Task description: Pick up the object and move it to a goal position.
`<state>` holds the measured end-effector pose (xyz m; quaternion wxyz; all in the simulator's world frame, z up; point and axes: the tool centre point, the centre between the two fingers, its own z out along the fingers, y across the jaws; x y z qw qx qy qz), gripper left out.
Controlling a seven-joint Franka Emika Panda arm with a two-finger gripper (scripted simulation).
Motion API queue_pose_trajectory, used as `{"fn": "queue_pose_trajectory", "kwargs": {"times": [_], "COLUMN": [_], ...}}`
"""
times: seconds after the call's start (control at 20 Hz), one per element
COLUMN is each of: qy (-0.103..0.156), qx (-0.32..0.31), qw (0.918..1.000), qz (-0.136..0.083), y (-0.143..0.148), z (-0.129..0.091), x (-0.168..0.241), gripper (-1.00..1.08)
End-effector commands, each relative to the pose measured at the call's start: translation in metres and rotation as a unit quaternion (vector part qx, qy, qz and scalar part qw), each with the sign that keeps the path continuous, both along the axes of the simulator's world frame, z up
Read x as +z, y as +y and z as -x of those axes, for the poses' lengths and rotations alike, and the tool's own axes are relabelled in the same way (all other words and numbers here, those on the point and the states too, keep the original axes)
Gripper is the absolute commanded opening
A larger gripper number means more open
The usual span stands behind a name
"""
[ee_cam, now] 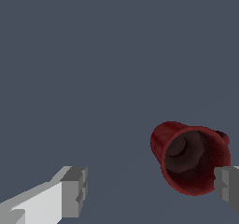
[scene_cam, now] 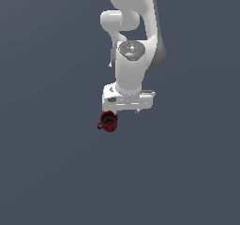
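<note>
The object, a small dark red mug (scene_cam: pixel 108 121), stands upright on the grey floor with its little handle toward the exterior view's left and its dark inside showing. My gripper (scene_cam: pixel 123 110) hangs just above and slightly to the exterior view's right of it. In the wrist view the mug (ee_cam: pixel 191 160) sits right beside one grey fingertip (ee_cam: pixel 228 186), while the other fingertip (ee_cam: pixel 73 191) is far from it. The gripper (ee_cam: pixel 149 190) is open wide and holds nothing. The mug is off-centre in the gap, close to one finger.
A plain dark grey floor (scene_cam: pixel 51 172) surrounds the mug in both views. The white arm (scene_cam: pixel 133 41) rises behind the gripper toward the top of the exterior view. No other objects or markers show.
</note>
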<state>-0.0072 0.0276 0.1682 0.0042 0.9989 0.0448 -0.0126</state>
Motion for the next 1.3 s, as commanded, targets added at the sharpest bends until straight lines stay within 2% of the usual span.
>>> {"fn": "queue_pose_trajectory", "kwargs": {"times": [0.0,0.35,0.7,1.0,1.25], "qy": [0.000,0.001,0.009,0.036,0.074], "qx": [0.000,0.001,0.010,0.037,0.073], "qw": [1.0000,1.0000,0.9999,0.9986,0.9943], "qz": [0.000,-0.005,-0.001,0.009,0.023], "y": [0.000,0.008,0.004,-0.007,-0.023], "z": [0.000,0.001,-0.001,-0.006,-0.011], "x": [0.000,0.006,0.003,-0.007,-0.019], "gripper": [1.08,1.08,1.08,1.08,1.08]}}
